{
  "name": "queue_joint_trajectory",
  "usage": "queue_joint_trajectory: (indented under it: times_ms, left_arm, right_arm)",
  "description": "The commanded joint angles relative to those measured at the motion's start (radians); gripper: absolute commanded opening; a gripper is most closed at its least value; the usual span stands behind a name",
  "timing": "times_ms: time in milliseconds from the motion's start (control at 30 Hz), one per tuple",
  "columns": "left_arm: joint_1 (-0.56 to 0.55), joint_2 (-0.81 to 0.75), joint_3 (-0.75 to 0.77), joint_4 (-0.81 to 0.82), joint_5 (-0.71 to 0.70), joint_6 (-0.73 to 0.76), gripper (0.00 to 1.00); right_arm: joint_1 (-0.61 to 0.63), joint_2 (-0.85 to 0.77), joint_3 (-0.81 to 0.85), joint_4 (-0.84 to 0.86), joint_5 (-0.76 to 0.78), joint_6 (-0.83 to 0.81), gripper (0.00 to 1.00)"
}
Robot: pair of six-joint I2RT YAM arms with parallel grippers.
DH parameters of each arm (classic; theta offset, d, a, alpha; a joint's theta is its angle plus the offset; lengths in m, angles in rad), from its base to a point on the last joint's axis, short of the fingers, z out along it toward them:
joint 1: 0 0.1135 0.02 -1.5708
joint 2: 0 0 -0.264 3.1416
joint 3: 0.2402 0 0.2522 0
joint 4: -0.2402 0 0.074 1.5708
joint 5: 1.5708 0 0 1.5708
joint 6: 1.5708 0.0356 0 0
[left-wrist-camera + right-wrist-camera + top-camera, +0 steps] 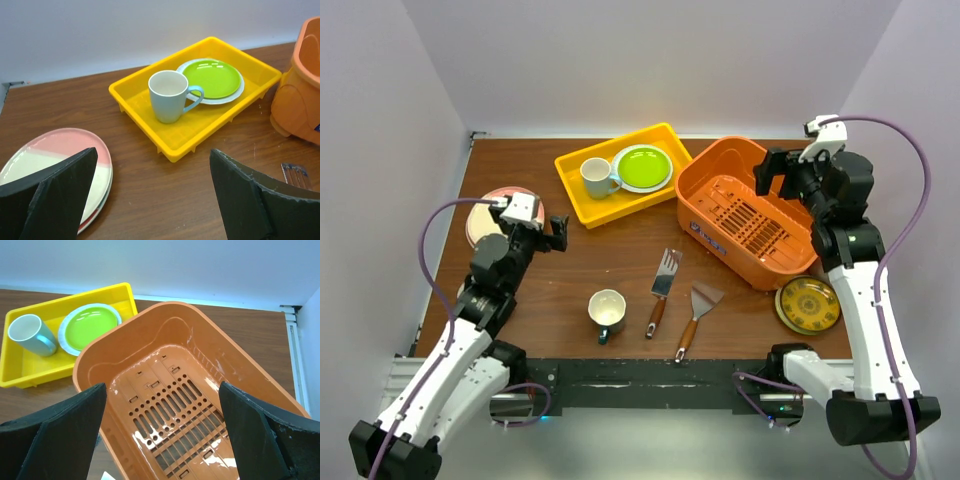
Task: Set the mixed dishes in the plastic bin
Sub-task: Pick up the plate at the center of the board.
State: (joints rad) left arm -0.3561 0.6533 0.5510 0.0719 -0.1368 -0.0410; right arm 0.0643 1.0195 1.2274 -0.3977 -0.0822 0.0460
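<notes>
The plastic bin is orange, deep and empty, at the back right; its slotted floor fills the right wrist view. My right gripper hangs open above its far end. A pink and cream plate lies at the left edge, and my left gripper hovers open just right of it, holding nothing. The same plate sits under the left finger in the left wrist view. A lime green plate rests on a white one. A dark-teal mug stands front centre. A yellow patterned plate lies front right.
A shallow yellow tray at the back centre holds the green plate and a white mug with a pale-blue handle. Two wooden-handled spatulas lie between the teal mug and the bin. Walls close in on three sides.
</notes>
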Motion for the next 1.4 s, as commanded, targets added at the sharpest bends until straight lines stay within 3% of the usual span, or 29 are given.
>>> queue_joint_trajectory:
  times_ms: [0, 167, 200, 233, 300, 367, 800, 1033, 1133, 1233, 1367]
  left_arm:
    - [-0.003, 0.023, 0.061, -0.03, -0.029, -0.022, 1.0]
    - [-0.003, 0.046, 0.079, -0.07, -0.085, -0.033, 1.0]
    - [-0.004, 0.052, 0.082, -0.089, -0.092, -0.033, 1.0]
    - [-0.003, 0.058, 0.09, -0.109, -0.098, -0.033, 1.0]
    - [-0.003, 0.088, 0.107, -0.133, -0.122, -0.033, 1.0]
    - [-0.003, 0.123, 0.119, -0.162, -0.145, -0.033, 1.0]
    - [0.005, 0.264, 0.174, -0.23, -0.215, -0.046, 1.0]
    - [0.184, 0.373, 0.204, -0.222, -0.031, -0.097, 1.0]
    - [0.209, 0.452, 0.239, -0.244, -0.052, -0.103, 1.0]
    - [0.209, 0.56, 0.293, -0.288, -0.107, -0.099, 0.95]
    - [0.209, 0.706, 0.374, -0.336, -0.162, -0.079, 0.81]
  right_arm:
    - [-0.004, -0.013, 0.0, 0.025, -0.1, 0.008, 0.99]
    - [-0.004, -0.013, -0.04, 0.03, -0.332, -0.13, 0.99]
    - [-0.004, -0.009, -0.052, 0.023, -0.472, -0.174, 0.99]
    - [-0.003, -0.004, -0.066, 0.02, -0.552, -0.289, 0.99]
    - [-0.003, 0.005, -0.11, 0.017, -0.699, -0.363, 0.99]
    - [-0.001, 0.001, -0.159, 0.03, -0.754, -0.399, 0.99]
    - [-0.003, 0.013, -0.256, 0.059, -0.778, -0.388, 0.99]
    - [-0.001, 0.008, -0.241, 0.034, -0.795, -0.382, 0.99]
    - [-0.003, 0.007, -0.236, 0.025, -0.806, -0.382, 0.99]
    - [-0.001, 0.008, -0.236, 0.025, -0.809, -0.379, 0.99]
    - [-0.003, 0.008, -0.24, 0.023, -0.812, -0.376, 0.99]
